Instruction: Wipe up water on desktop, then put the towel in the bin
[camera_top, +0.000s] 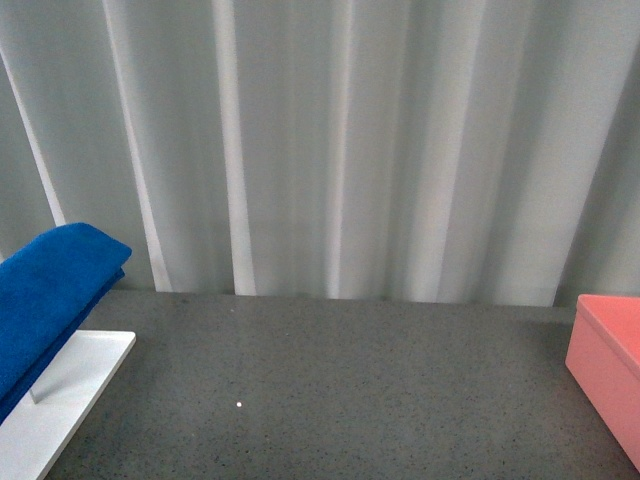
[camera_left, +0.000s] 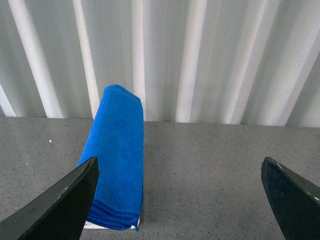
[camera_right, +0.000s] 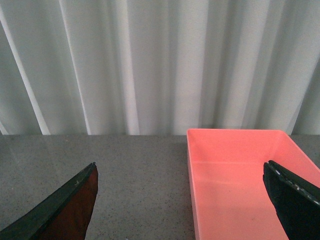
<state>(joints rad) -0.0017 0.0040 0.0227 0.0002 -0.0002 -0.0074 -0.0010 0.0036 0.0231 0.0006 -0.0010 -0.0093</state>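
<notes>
The blue towel (camera_top: 45, 300) hangs folded over a rack at the left edge of the front view; in the left wrist view the towel (camera_left: 116, 155) lies ahead of my left gripper (camera_left: 182, 200), close to one finger. That gripper is open and holds nothing. The salmon-pink bin (camera_top: 608, 365) stands at the right edge of the desktop (camera_top: 340, 390). In the right wrist view the bin (camera_right: 240, 190) is empty, and my right gripper (camera_right: 182, 200) is open above the bin's near wall. Neither arm shows in the front view. No water is discernible.
The white rack base (camera_top: 60, 400) lies flat at the front left under the towel. A grey pleated curtain (camera_top: 330, 140) closes off the back of the desktop. A tiny white dot (camera_top: 239, 404) sits on the grey surface.
</notes>
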